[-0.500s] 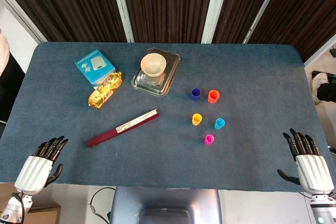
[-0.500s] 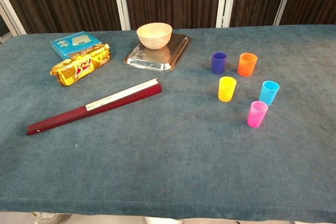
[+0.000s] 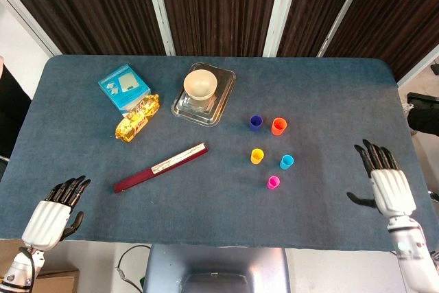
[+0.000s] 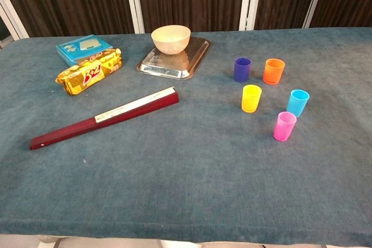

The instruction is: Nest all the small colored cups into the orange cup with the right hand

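Observation:
Five small cups stand upright and apart on the blue table: orange cup (image 3: 278,126) (image 4: 274,71), purple cup (image 3: 256,123) (image 4: 242,69), yellow cup (image 3: 257,156) (image 4: 251,98), light blue cup (image 3: 287,162) (image 4: 298,103) and pink cup (image 3: 274,182) (image 4: 284,126). My right hand (image 3: 386,183) hovers at the table's near right edge, well right of the cups, fingers spread and holding nothing. My left hand (image 3: 53,214) hangs at the near left corner, fingers apart and empty. Neither hand shows in the chest view.
A beige bowl (image 3: 200,85) sits on a metal tray (image 3: 221,105) at the back. A blue box (image 3: 123,88) and a gold snack packet (image 3: 137,118) lie at the back left. A closed maroon fan (image 3: 160,167) lies left of the cups.
My right hand has moved forward and slightly left, further over the table edge. The left hand has barely shifted. The cups have not moved.

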Controlling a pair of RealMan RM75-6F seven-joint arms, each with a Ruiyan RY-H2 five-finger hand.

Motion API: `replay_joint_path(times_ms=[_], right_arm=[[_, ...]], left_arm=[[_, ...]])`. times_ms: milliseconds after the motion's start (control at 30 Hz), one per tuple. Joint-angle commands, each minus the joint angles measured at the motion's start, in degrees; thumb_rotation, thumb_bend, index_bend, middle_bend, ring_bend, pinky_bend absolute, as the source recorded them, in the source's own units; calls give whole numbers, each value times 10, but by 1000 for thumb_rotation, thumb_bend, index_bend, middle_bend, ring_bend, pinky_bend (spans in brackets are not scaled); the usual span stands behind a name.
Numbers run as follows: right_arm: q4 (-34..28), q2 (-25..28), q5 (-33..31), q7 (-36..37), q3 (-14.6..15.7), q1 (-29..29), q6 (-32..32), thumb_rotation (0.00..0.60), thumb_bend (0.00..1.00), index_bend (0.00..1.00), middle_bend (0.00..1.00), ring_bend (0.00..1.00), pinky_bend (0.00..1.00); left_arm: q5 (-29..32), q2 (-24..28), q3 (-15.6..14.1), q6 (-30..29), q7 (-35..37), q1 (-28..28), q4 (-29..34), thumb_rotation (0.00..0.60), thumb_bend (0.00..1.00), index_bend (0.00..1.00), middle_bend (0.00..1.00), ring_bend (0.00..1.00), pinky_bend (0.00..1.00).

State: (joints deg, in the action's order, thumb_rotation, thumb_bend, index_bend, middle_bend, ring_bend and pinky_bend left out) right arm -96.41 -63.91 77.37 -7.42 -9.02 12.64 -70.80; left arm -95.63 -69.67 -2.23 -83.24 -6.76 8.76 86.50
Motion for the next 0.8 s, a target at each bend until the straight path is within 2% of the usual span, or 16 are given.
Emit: replay_joint_path(times_ms=[33,200,433,600,800], right_arm=[[82,-60,-183,-81,-107,180,182,600,256,87,0,0,0],[191,-146,-295,-172,-132,302,241,600,256,187,0,0,0],[374,-267,-393,-238,-137,411,273,600,255,296,0,0,0],[479,-338,-412,-235,-125,447,316,600,301,340,0,0,0],[546,-387,-395,-202,-119,467,351,600,354,366,0,0,0]], left_arm=[[10,-3,3,8,-5,2,-2,600,480,0,48,96,193],[38,-5,12,24,-11,5,-3,600,481,0,48,96,193],[62,-4,21,41,-7,12,-7,600,481,0,48,96,193],[71,-3,24,46,-4,14,-8,600,481,0,46,96,193],[72,-4,22,50,-3,17,-9,600,480,0,46,96,193]])
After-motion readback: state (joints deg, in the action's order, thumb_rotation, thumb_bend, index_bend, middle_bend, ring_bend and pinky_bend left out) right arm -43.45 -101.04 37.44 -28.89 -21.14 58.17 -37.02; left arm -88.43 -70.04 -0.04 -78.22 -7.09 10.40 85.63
